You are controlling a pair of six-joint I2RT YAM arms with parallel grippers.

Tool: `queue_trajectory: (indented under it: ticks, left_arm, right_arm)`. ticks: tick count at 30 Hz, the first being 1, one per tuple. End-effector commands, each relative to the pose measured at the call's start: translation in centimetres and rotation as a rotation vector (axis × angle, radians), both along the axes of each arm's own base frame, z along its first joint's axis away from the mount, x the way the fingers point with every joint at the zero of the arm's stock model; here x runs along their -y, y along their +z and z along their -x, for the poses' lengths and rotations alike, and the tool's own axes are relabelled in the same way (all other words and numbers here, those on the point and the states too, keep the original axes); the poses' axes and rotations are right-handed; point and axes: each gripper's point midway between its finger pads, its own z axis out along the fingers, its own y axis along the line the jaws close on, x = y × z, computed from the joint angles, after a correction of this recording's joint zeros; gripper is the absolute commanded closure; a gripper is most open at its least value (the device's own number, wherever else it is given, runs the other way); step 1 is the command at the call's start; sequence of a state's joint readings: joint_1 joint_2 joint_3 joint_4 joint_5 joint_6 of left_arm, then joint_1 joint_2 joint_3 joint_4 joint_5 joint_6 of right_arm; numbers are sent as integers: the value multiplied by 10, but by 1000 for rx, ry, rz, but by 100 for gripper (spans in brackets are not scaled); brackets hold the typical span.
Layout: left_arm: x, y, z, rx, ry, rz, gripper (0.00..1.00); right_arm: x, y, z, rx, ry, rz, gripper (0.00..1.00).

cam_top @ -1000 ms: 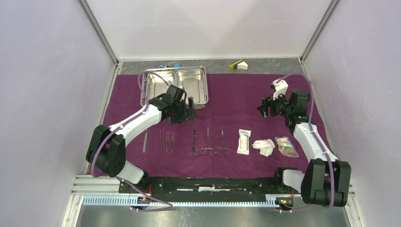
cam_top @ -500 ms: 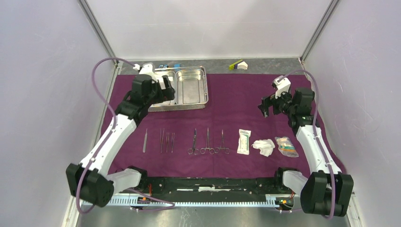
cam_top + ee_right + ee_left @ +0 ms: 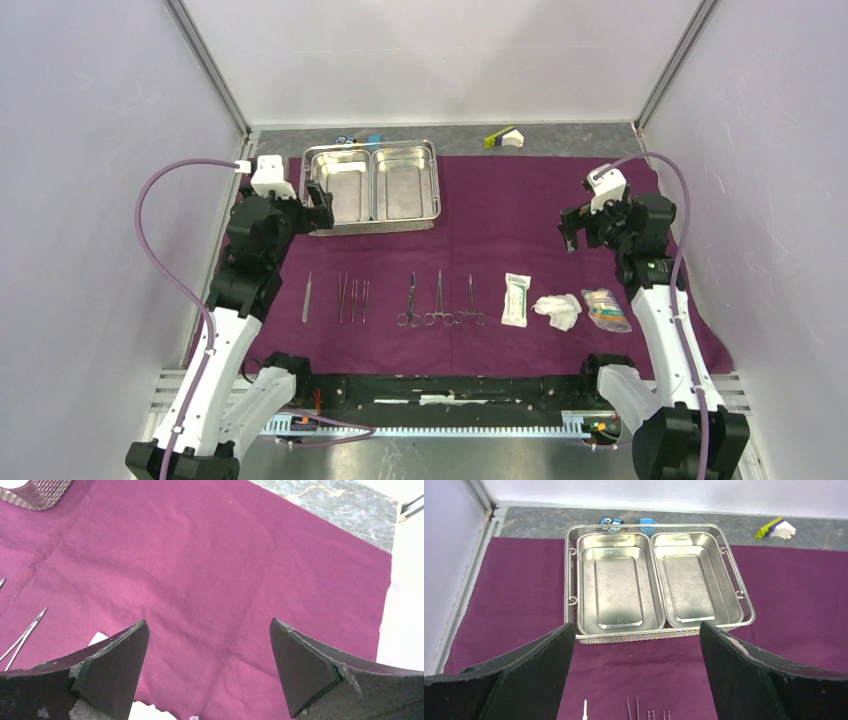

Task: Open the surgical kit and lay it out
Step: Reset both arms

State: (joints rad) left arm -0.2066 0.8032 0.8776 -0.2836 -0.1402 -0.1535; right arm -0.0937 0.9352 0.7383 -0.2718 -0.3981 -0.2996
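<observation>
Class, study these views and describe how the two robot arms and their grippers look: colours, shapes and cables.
The left arm and right arm have white links joined by bulky black joints. A mauve cable loops along each to a small white block at the wrist. The left gripper and right gripper each carry two broad, black, wedge-shaped fingers, scuffed at the edges.

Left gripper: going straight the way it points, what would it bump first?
The left gripper would probably pass over the steel tray and meet the white back wall, though depth is unclear.
</observation>
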Motion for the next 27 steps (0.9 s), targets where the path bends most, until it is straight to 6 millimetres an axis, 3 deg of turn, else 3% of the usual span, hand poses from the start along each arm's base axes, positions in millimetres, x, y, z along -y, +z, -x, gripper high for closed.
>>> queue_trajectory:
  ticks: [1,4,11,18,27]
  left_arm:
    - [13,2,5,55,-133,-97,0]
    - [20,5,8,118,-186,-101,0]
    - [6,25,10,126,-121,-129,0]
    - [-5,7,20,116,-81,-127,0]
    - [-7,2,19,103,-70,-99,0]
  right_arm:
    - [9,36,-4,125,-70,-10,2]
    - [4,44,-2,188,-67,-48,2]
    - [-18,61,5,331,62,-71,2]
    - [-12,51,6,314,46,-36,2]
    - [-12,47,9,317,51,-17,2]
